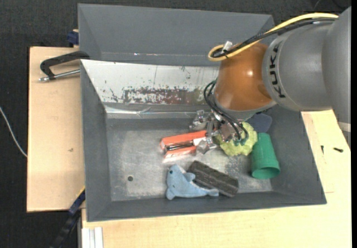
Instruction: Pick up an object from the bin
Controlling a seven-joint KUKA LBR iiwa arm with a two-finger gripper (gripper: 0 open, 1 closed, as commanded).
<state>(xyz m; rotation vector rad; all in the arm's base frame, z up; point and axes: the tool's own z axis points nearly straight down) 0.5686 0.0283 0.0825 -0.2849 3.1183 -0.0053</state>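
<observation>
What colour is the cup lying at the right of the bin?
The cup is green, best seen in the camera view.

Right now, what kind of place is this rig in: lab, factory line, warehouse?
Probably a robot grasping test cell in a lab, not a production line. A grey metal bin holds mismatched odds: a green cup, a blue soft toy, an orange tool. A KUKA-marked arm reaches in.
</observation>
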